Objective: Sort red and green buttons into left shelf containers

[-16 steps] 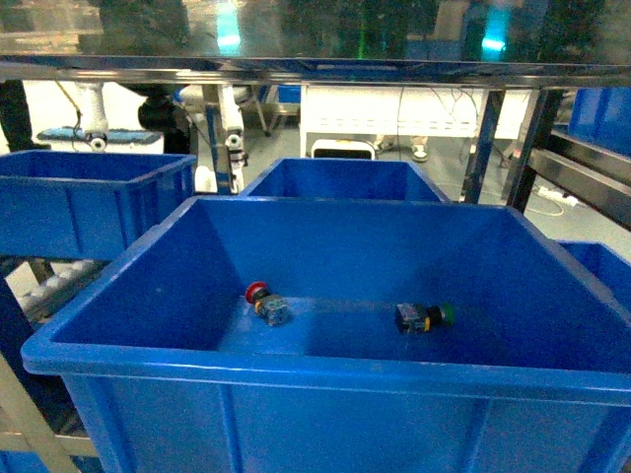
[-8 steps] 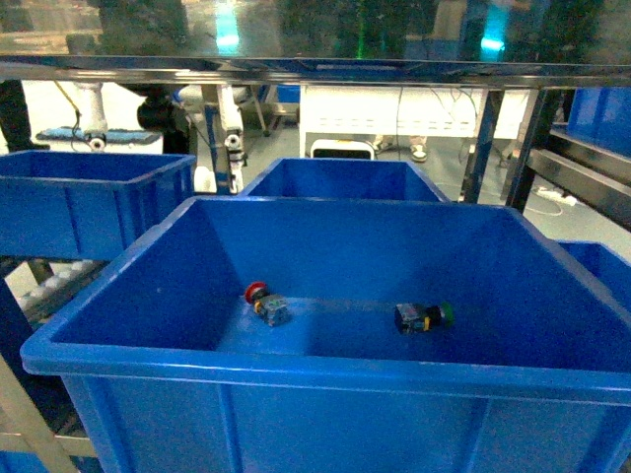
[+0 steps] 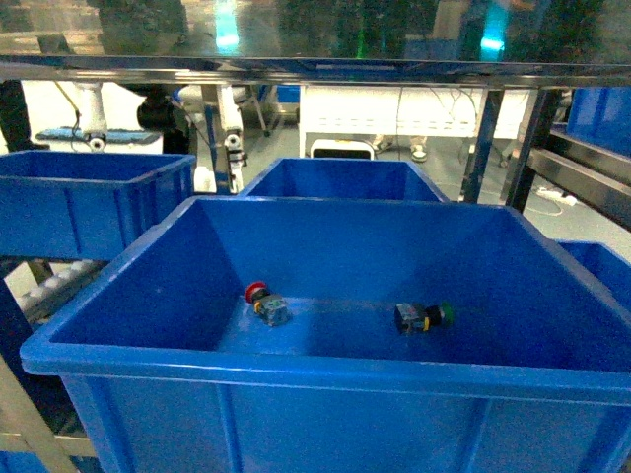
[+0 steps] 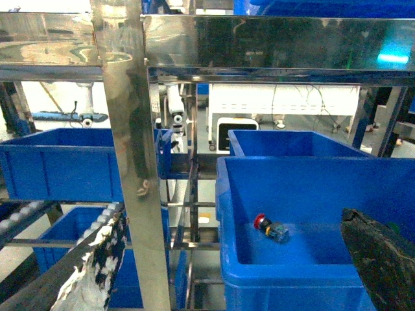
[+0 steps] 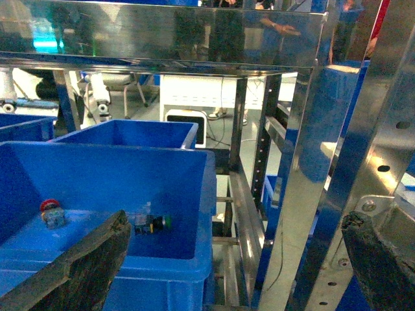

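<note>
Left gripper [image 4: 233,259]: seen only in its own wrist view, 2 worn dark fingers [image 4: 97,262] at the lower corners, spread wide, holding nothing, touching nothing. Right gripper [image 5: 227,259]: likewise, 2 dark fingers [image 5: 81,269] far apart at the bottom edge of its wrist view, empty, hanging clear of the bin. Neither gripper visible from the head camera.

Just beyond, a big blue bin [image 3: 325,367] nearest the robot, deep, with sloping walls and a thick rim. On its floor, 2 buttons lying on their sides, well apart. Red button [image 3: 264,303] toward the left, red cap pointing far-left, grey body nearer. Green button [image 3: 424,316] toward the right, dark body with the small green cap pointing right. Both also visible from the right wrist, and the red one from the left wrist; the green one there hidden behind a finger.

Farther out, a second blue bin [image 3: 343,180] behind the first, and a third blue bin [image 3: 94,202] to the left on a roller track [image 3: 54,284]; contents of both out of sight. Another blue bin lower down on the left [image 4: 71,243], partly hidden.

Around all of it, a shiny steel rack [image 4: 133,162] with upright posts and a shelf [image 3: 315,67] overhead. Beyond, a grey floor, white machines and cables.
</note>
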